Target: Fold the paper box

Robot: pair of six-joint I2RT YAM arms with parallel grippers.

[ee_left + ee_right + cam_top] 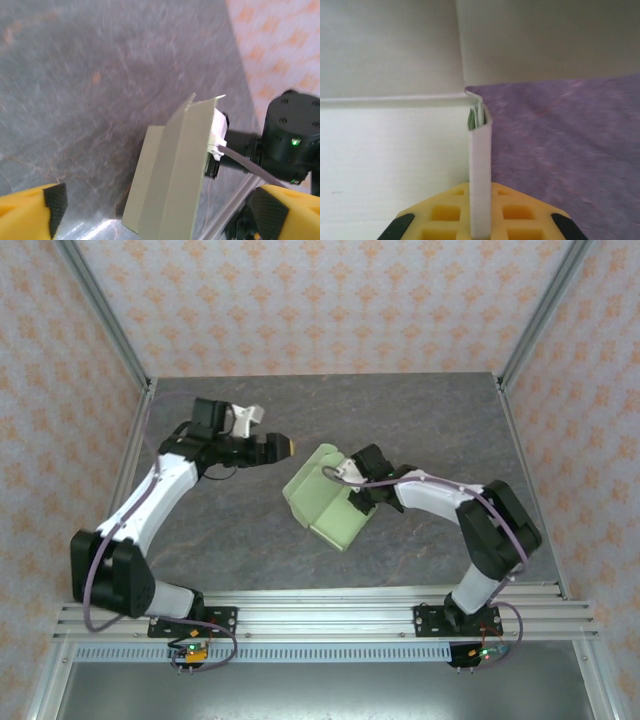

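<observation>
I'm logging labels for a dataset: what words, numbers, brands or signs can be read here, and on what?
None can be read.
Box: plain pale card, no print on the faces shown.
Walls: an orange ornament pattern, no letters.
Right arm: a green light, no text.
Boards at the arm bases: any marks too small to read.

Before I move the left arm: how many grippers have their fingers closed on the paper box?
1. The right gripper is shut on an upright flap of the paper box, mid-table. The left gripper stands open just left of the box, apart from it.
</observation>
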